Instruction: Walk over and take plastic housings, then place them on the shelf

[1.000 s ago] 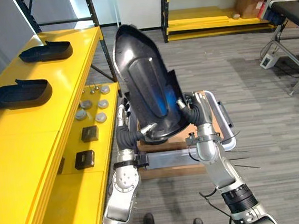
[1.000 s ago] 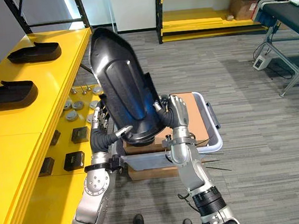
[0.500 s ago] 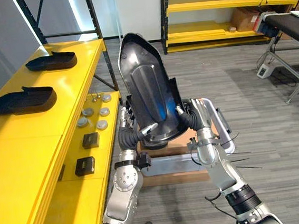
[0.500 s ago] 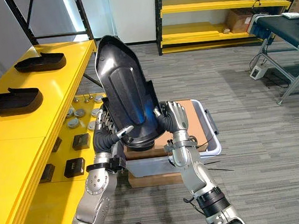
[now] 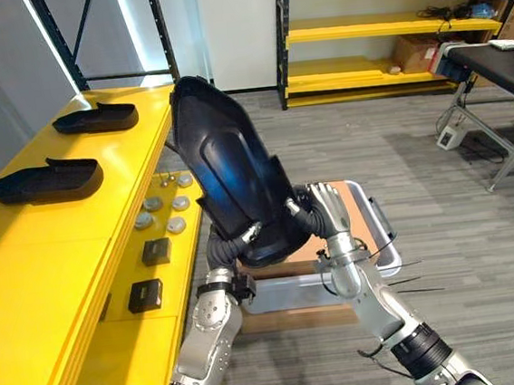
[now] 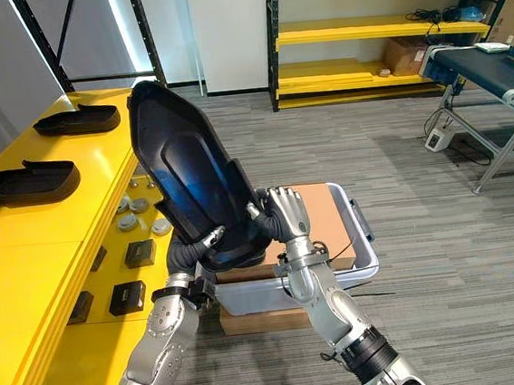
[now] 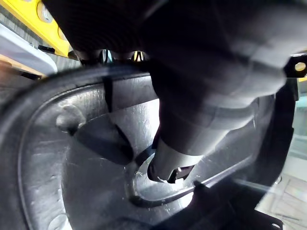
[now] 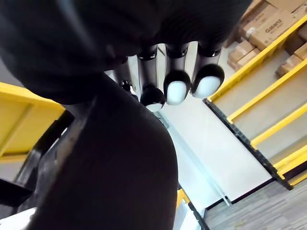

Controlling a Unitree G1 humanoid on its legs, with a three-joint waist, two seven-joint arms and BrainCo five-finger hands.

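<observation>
Now | big black housing (image 5: 233, 177) held up tall, tipped toward yellow shelf (image 5: 46, 267) | left robot hand (image 5: 250, 234) and right robot hand (image 5: 330, 209) both clamped on its bottom edges, so it won't slip.

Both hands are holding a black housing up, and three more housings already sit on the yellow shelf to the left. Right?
Not three: the left eye view shows two on the yellow shelf, a near housing and a far housing. The left hand and right hand do hold the black housing up.
</observation>
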